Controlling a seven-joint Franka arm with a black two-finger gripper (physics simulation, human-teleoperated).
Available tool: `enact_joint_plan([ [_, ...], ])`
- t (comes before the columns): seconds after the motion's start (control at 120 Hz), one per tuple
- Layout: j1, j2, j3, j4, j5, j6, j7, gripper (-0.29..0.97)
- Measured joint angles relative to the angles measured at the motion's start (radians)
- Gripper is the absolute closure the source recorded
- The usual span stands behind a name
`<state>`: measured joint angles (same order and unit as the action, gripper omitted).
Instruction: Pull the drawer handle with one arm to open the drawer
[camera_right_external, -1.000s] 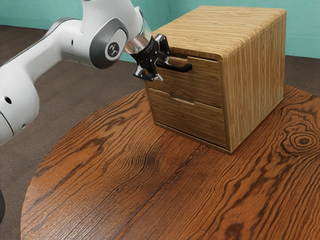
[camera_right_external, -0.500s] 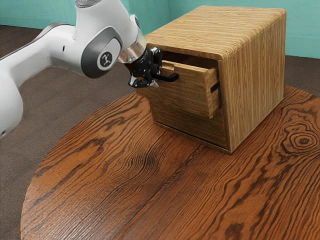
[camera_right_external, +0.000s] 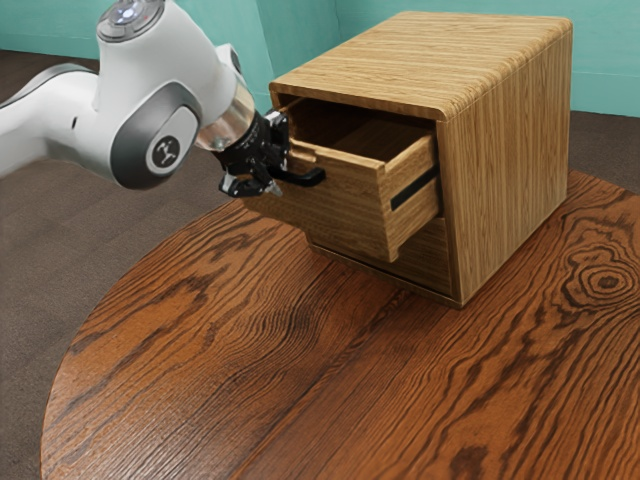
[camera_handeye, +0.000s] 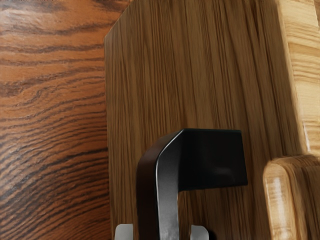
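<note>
Wood top drawer (camera_right_external: 350, 195) sticks far out of the box (camera_right_external: 500, 150). Our gripper (camera_right_external: 275, 178) has its black handle (camera_right_external: 312, 179) between its fingers, with gaps on both sides.

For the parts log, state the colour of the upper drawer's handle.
A black bar handle, clearest in the wrist view.

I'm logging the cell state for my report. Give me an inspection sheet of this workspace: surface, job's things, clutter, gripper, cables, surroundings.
Surface: round dark wooden table; the cabinet stands on it.
Job's things: light wooden cabinet; top drawer pulled partway out, with a black handle on its front; lower drawer shut.
Clutter: nothing seen.
Gripper: gripper partly open around the handle.
Cables: nothing seen.
Surroundings: dark floor, teal wall.
</note>
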<state>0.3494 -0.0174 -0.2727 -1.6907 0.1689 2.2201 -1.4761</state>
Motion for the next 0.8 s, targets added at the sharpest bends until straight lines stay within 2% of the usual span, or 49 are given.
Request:
enact_joint_plan([
  [0.8, 0.014, -0.269, 0.008, -0.292, -0.084, 0.051, -0.007, 0.79],
])
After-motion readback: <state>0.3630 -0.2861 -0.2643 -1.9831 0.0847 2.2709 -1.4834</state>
